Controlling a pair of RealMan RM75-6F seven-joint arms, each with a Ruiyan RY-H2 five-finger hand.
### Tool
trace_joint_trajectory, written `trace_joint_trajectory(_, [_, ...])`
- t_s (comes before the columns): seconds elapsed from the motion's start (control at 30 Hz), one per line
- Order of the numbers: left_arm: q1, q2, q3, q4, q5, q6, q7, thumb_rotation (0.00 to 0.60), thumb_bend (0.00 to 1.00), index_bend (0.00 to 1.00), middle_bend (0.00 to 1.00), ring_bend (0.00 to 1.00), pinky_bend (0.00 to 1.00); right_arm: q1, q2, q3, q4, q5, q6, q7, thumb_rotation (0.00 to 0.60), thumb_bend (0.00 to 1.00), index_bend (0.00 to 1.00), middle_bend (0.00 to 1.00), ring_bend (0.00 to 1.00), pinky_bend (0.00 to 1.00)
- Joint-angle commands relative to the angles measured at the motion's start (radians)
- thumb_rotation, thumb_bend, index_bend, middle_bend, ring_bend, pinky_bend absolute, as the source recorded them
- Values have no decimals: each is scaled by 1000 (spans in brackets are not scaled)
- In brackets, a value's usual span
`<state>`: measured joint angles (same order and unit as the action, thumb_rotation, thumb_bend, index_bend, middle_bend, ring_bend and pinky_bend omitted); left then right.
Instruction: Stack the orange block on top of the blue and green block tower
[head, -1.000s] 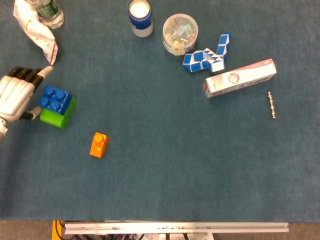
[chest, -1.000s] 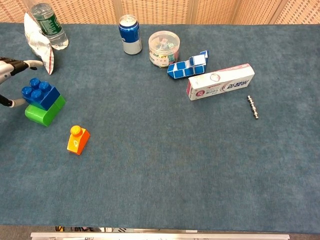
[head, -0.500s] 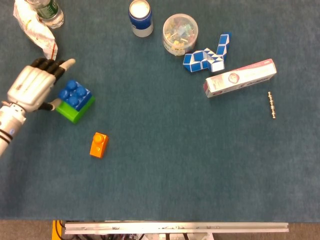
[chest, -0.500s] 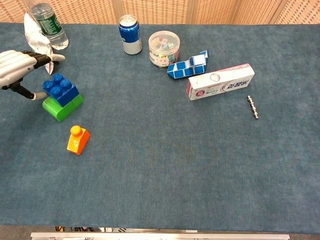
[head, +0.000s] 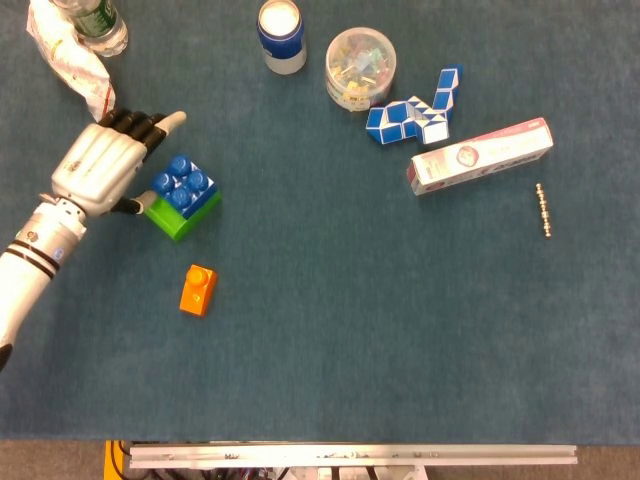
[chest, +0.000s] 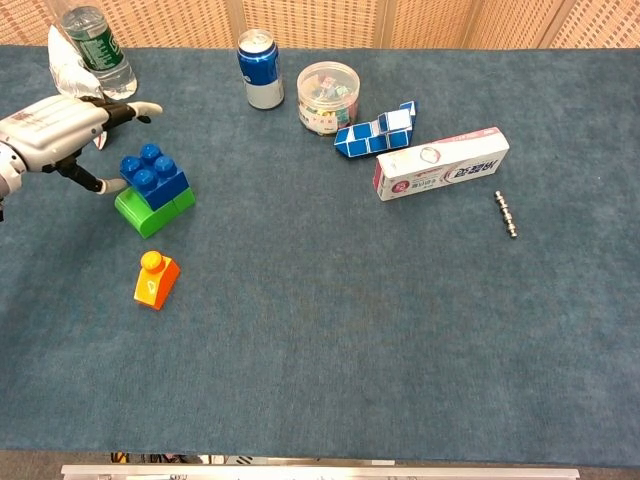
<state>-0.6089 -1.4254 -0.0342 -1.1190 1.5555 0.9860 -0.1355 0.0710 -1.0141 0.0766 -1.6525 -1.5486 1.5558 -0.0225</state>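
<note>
Orange plastic block (head: 198, 290) free on desk, blue-on-green block tower (head: 182, 197) nearby, pushed to the right by left hand (head: 103, 172), fingers spread, gripping nothing.

The head view looks almost straight down on the blue-carpeted table (head: 330, 330), high enough to take in the whole working area, with a metal rail at the near edge along the bottom. The chest view sits lower and looks forward at a slant, so the far edge and a woven wall panel (chest: 320, 20) behind it show along the top. Both views share nearly the same spread. In each, the left hand (head: 105, 170) (chest: 60, 125) enters at the left edge, with the stacked blue and green blocks (head: 182, 197) (chest: 153, 190) just to its right and the orange block (head: 197, 289) (chest: 155, 279) nearer the camera than it.
</note>
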Motion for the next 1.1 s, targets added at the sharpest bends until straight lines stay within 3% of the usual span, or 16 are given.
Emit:
trace_joint_trajectory(0.03, [-2,7,-6,-18,-12,3,17,600,246,6,174,168,150,-1,-3,0,9,3,-3,9,600,253,314,365,321,357])
trace_joint_trajectory(0.37, [59,123,14,-132,1,116,-11,600,246,22,182,180,157,13,-15,1,33,-2,-24,30,600,253,314,365,321,357])
trace_joint_trajectory(0.73, [129,232,136,-197,188,289,-185,600,246,248,292,274,247,26,-22,-2,23,-17,-39,16,600,254,314,365,321,357])
trace_joint_trajectory(1.1, [113,254,205,-234,312,304,-176,600,246,264,305,281,256,24,-20,-8,1,-25,-36,-5,600,253,314,365,321,357])
